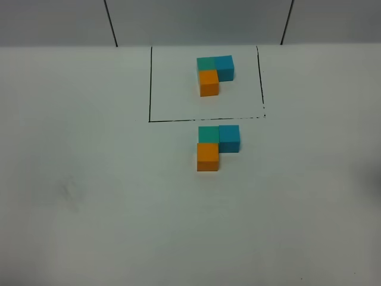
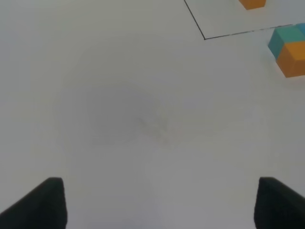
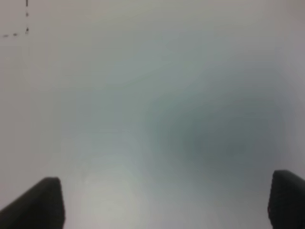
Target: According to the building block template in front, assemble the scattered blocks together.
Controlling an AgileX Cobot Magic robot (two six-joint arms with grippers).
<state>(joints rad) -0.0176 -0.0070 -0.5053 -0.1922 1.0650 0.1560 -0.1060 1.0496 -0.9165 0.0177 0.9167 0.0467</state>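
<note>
My left gripper (image 2: pixel 157 202) has its jaws spread wide with nothing between them, hovering over bare white table (image 2: pixel 119 119); my right gripper (image 3: pixel 162 205) is likewise wide apart and empty, over blank surface. From the left wrist camera, the scattered blocks (image 1: pixel 215 146) sit well off toward the far corner of that picture, just outside the corner of the black outline (image 2: pixel 205 37), so I judge the left arm the nearer one; the right wrist camera catches only a dashed corner of that line (image 3: pixel 26 29) and no cubes. Neither arm shows in the high camera. There the three loose cubes lie just below the outline's front edge, touching in an L: teal cube (image 1: pixel 208 134) beside blue cube (image 1: pixel 229 138), orange cube (image 1: pixel 208 157) in front of the teal. The building block template (image 1: pixel 214 72) inside the outline shows the same L, so I judge the assembly essentially finished, with no cube needing to be fetched.
</note>
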